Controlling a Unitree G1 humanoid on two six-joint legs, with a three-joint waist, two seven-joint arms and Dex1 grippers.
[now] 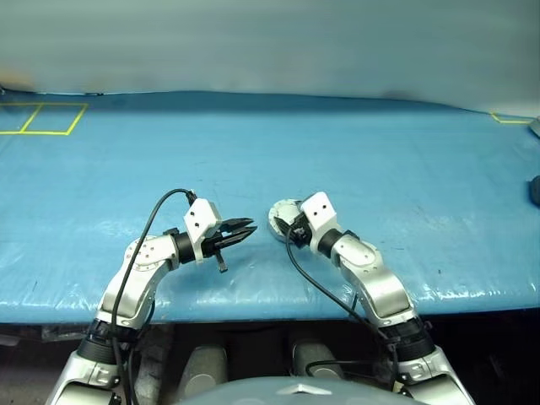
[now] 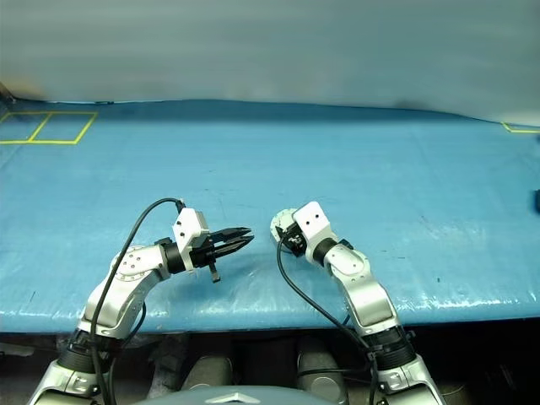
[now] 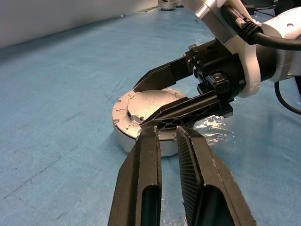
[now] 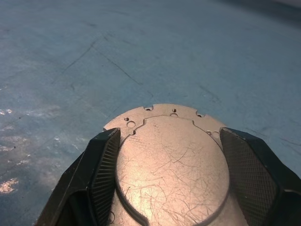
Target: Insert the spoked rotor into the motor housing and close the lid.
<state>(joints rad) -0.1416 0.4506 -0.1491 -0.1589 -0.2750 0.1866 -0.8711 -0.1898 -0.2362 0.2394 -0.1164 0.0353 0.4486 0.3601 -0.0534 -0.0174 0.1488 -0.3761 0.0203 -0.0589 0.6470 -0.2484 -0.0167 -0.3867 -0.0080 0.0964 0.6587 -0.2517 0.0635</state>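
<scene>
The motor housing (image 1: pixel 281 214) sits on the blue table, its lid (image 4: pixel 171 162) lying flat and closed on top, pale scratched face up. My right gripper (image 4: pixel 170 134) is shut on the housing, one finger (image 4: pixel 106 165) on each side of the lid's rim. My left gripper (image 1: pixel 251 226) hovers just to the left of the housing, pointing at it. Its fingers (image 3: pixel 148 160) are nearly together with a thin gap and nothing between them. The spoked rotor is hidden.
The blue table cover (image 1: pixel 337 152) stretches wide beyond the housing. Yellow tape squares (image 1: pixel 42 118) mark the far left corner, and a yellow mark (image 1: pixel 510 120) the far right. A dark object (image 1: pixel 534 190) sits at the right edge. The table's front edge (image 1: pixel 253 305) is close below both grippers.
</scene>
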